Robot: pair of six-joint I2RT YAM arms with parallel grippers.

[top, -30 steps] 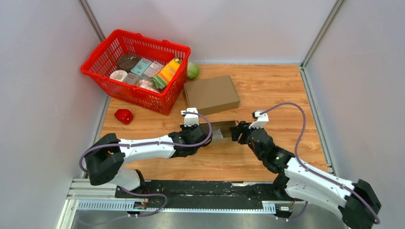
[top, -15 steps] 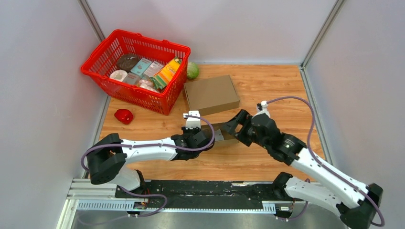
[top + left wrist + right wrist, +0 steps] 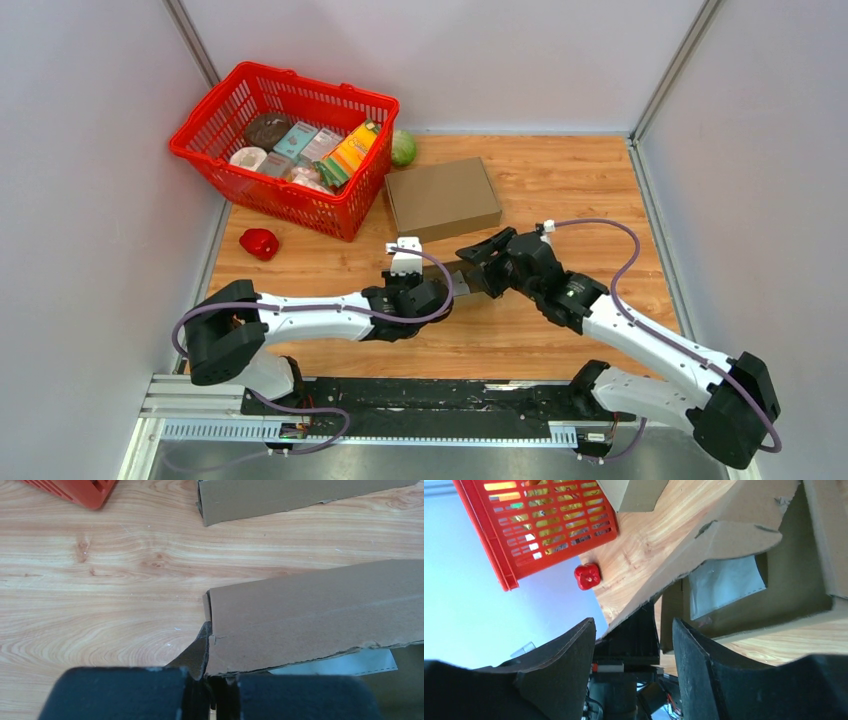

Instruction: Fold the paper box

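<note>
The paper box [image 3: 462, 281] is a brown cardboard tray, partly folded, lying on the wooden table between my arms. My left gripper [image 3: 440, 297] is at its left end. In the left wrist view the gripper [image 3: 214, 676] is shut on the corner of the raised cardboard wall [image 3: 320, 615]. My right gripper [image 3: 480, 264] hovers open over the box's right part, pointing left. In the right wrist view its fingers [image 3: 704, 665] stand wide apart with nothing between them, and the box's inside [image 3: 796, 575] holds a pale sheet [image 3: 724, 585].
A closed brown cardboard box [image 3: 443, 198] lies behind the work area. A red basket [image 3: 292, 206] with several groceries stands at the back left, with a green round thing [image 3: 403, 148] beside it. A red pepper [image 3: 259, 243] lies at the left.
My right arm has swung left and forward, from beside the box's right end to over the box. My left gripper has shifted slightly right, still holding the cardboard.
</note>
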